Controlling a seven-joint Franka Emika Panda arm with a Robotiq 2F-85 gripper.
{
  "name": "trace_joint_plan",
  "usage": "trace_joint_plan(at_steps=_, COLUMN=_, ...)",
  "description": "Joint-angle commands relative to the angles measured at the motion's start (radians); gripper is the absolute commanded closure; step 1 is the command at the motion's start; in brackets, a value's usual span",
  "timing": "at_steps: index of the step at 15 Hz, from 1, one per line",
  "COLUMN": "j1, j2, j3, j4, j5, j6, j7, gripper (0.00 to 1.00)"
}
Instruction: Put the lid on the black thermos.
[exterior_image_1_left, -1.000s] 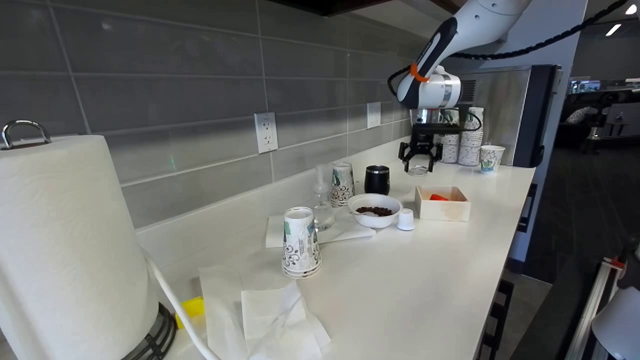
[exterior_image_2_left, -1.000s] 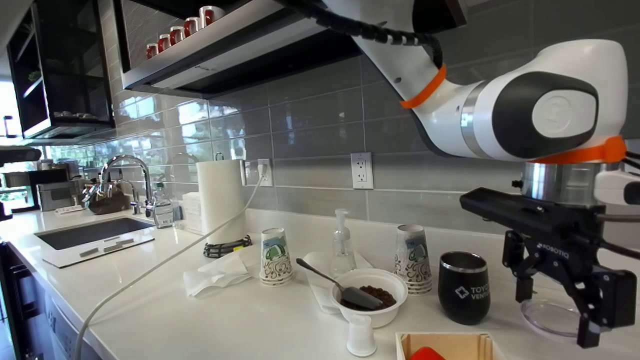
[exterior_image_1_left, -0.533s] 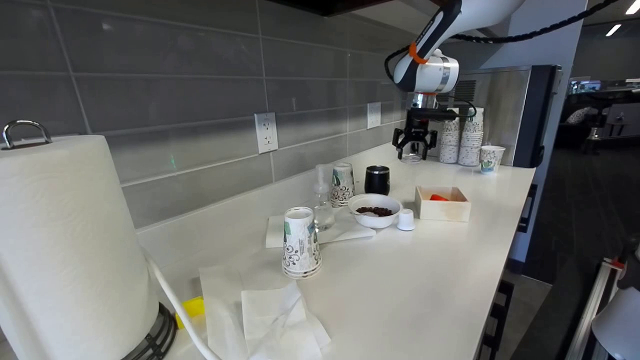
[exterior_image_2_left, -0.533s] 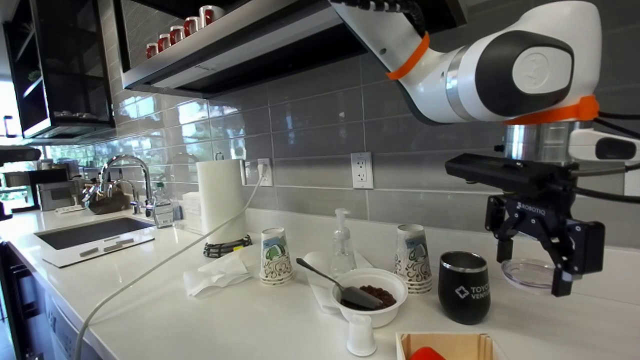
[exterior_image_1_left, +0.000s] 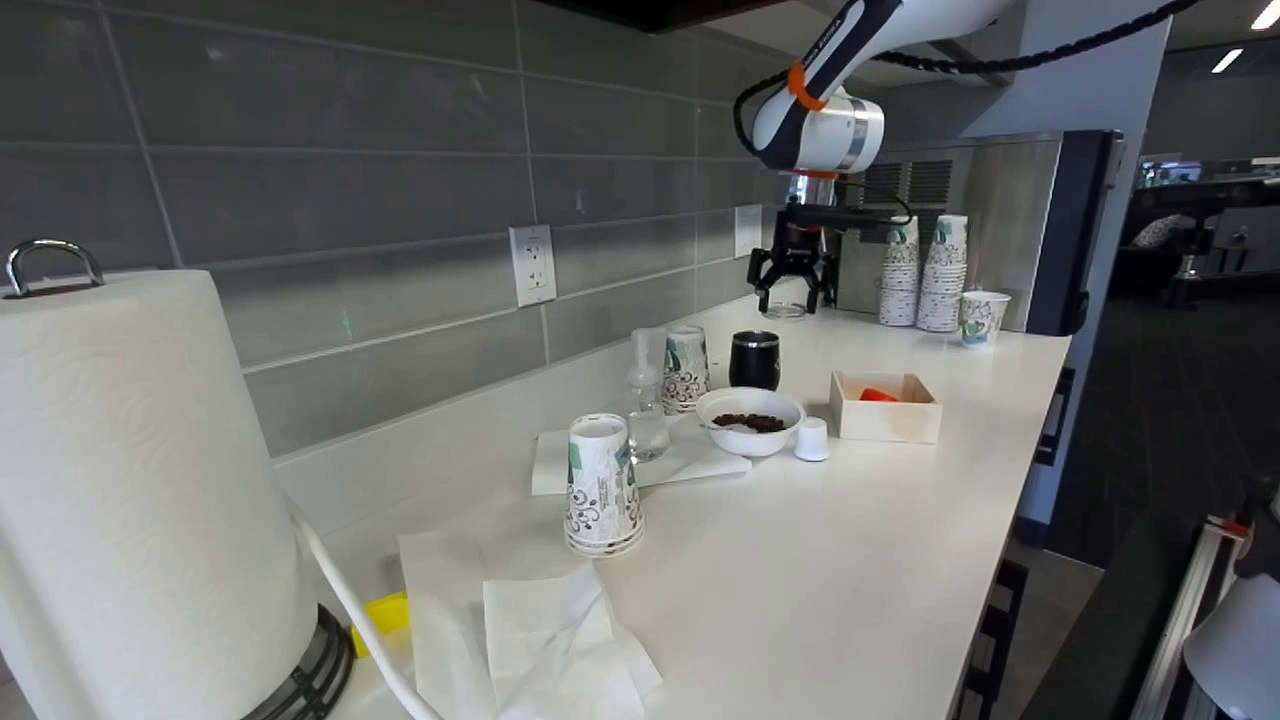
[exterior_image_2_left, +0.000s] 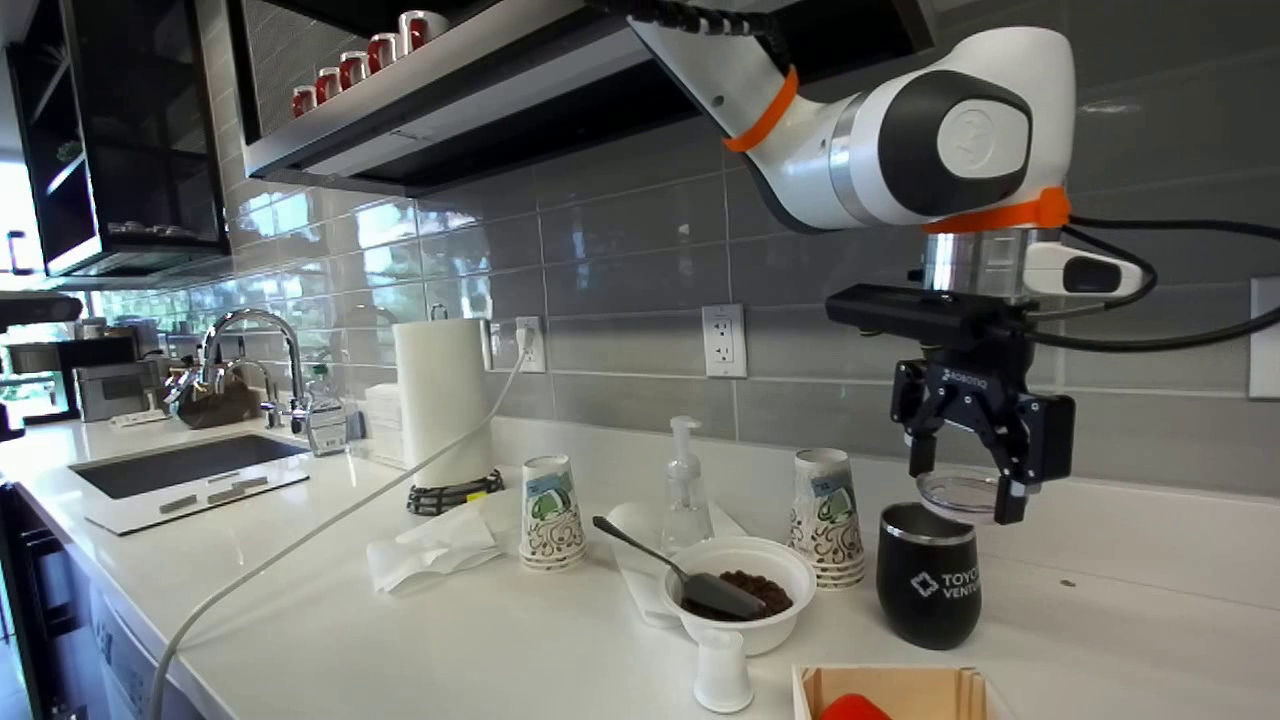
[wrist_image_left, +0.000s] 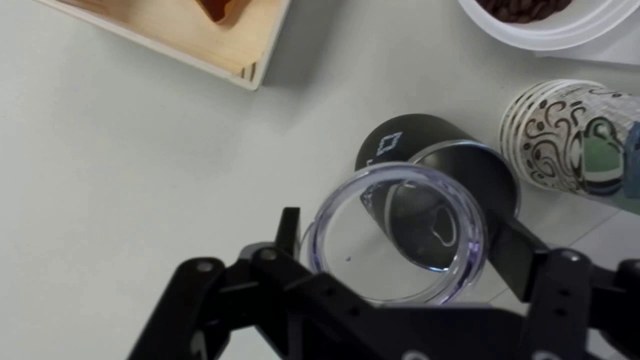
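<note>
Below the centre of the wrist frame, your claw (wrist_image_left: 400, 242) is gripping the transparent lid (exterior_image_2_left: 958, 492), its two fingers (wrist_image_left: 517, 257) standing at opposite sides of the ring. The lid is hanging in the air and looking close to level.

Beneath it, the black thermos (exterior_image_2_left: 926, 590) is standing upright on the worktop (wrist_image_left: 125, 175), its mouth uncovered. Your coming move is turning on this offset: in the wrist frame the mouth is lying up and to the right of the lid's centre, the ring overlapping only its lower left part; in both exterior views the thermos is sitting below and to the left of the claw. Its long axis is running vertical, so you are probably needing a small slide that way, then a straight descent. The wrist view is showing the thermos at a slant, so overlapping circles there are not guaranteeing a fit. A gap is showing in an exterior view between lid and thermos rim (exterior_image_1_left: 755, 343), so you are not seating anything yet.

Farther out, the upturned paper cups (wrist_image_left: 575, 145) are standing just beside the thermos at the right of the wrist frame, where overshooting may be risking a knock. A white bowl (wrist_image_left: 545, 39) of dark beans (wrist_image_left: 520, 9) is filling the upper right corner; a wooden box (wrist_image_left: 200, 37) holding something red (exterior_image_2_left: 855, 708) is occupying the upper left.
</note>
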Motion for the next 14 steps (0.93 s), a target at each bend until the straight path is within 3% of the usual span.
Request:
trace_joint_plan(at_steps=1, j1=0.019, j2=0.003, j3=0.002, j4=0.037, j5=0.000, j6=-0.040, j7=-0.010, gripper=0.34)
trace_joint_plan(at_steps=14, j1=0.038, j2=0.082, j3=0.018, j4=0.109, j5=-0.011, j6=-0.056, j7=-0.034, gripper=0.34)
